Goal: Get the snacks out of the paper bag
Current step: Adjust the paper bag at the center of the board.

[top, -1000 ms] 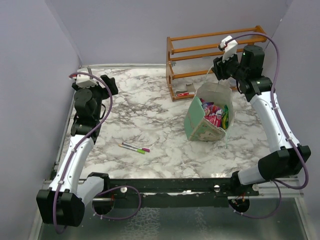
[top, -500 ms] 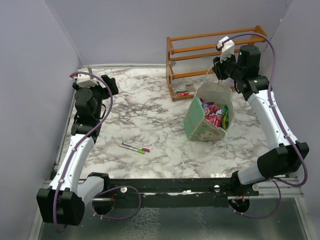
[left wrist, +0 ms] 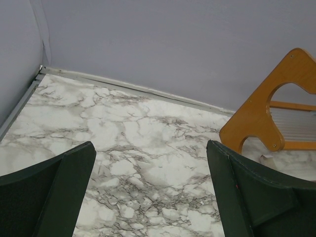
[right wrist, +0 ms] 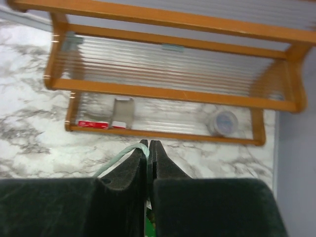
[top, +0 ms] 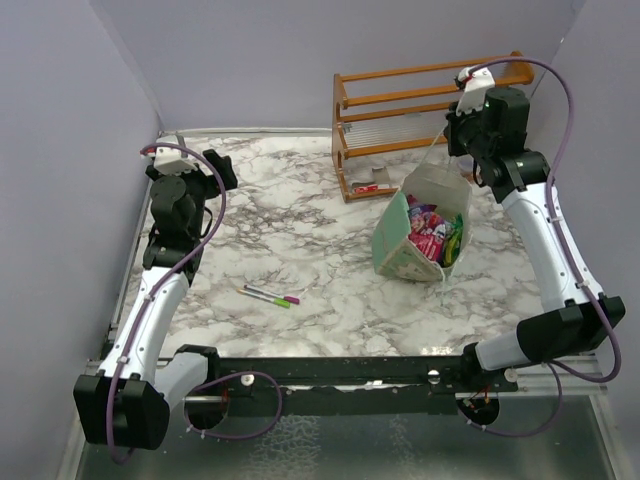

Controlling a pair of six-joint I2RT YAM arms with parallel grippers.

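The pale green paper bag (top: 398,256) stands at the right of the marble table, tilted, its mouth open upward. The snacks (top: 432,232), pink, purple and green packets, lie inside it. Right above the bag, my right gripper (top: 458,138) is shut on its thin cord handle (top: 436,158). The right wrist view shows the pale cord (right wrist: 116,159) pinched between the closed jaws of that gripper (right wrist: 148,144). Far off over the back left of the table, my left gripper (top: 215,166) is open. Between its fingers (left wrist: 150,148) there is only marble.
An orange wooden rack (top: 430,100) stands behind the bag against the back wall, holding a red-and-white flat item (right wrist: 94,124) and a roll of tape (right wrist: 222,122). Its end frame (left wrist: 266,118) shows in the left wrist view. Two marker pens (top: 272,297) lie near the table's middle front.
My right gripper has shut on the cord handle and moved right and back. The bag has shifted and tipped a little with it. The left arm has not moved.
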